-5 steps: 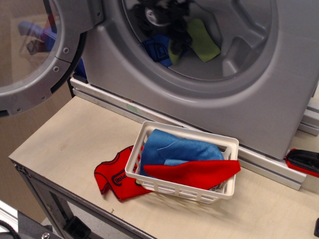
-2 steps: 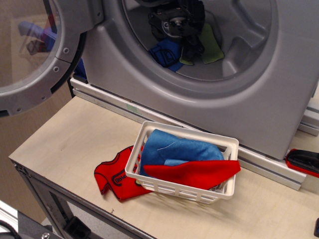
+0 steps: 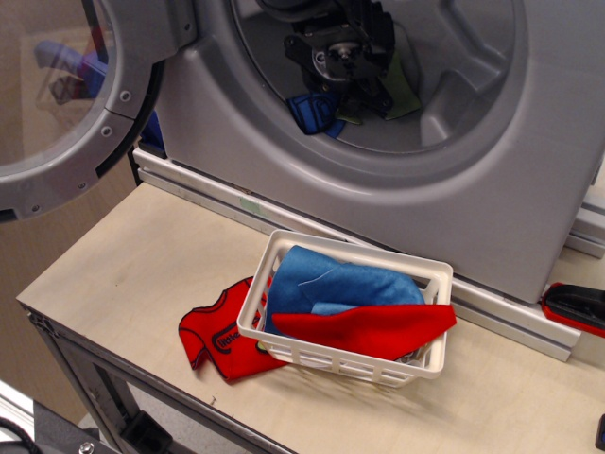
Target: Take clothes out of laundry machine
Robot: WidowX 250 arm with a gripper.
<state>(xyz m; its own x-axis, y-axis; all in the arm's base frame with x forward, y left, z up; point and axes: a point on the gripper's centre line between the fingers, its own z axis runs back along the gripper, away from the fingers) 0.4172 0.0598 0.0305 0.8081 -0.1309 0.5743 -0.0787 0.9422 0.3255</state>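
The grey laundry machine (image 3: 473, 189) stands at the back with its round door (image 3: 66, 95) swung open to the left. My dark gripper (image 3: 362, 95) is inside the drum, pointing down at the clothes. The royal-blue shirt (image 3: 315, 112) lies on the drum floor just left of the fingers. The olive-green cloth (image 3: 405, 93) lies just right of and behind them, mostly hidden by the gripper. The fingers are dark against the drum, so I cannot tell if they are open or shut, or whether they hold cloth.
A small white slatted basket (image 3: 331, 352) sits on the wooden table in front of the machine, holding a sky-blue cloth (image 3: 340, 284) and a red cloth (image 3: 378, 326). A red shirt (image 3: 213, 331) lies flat at its left. A red-black object (image 3: 577, 307) sits at the right edge.
My gripper has moved right and lower inside the drum, covering more of the olive-green cloth. The blue shirt has shifted slightly right and bunched up.
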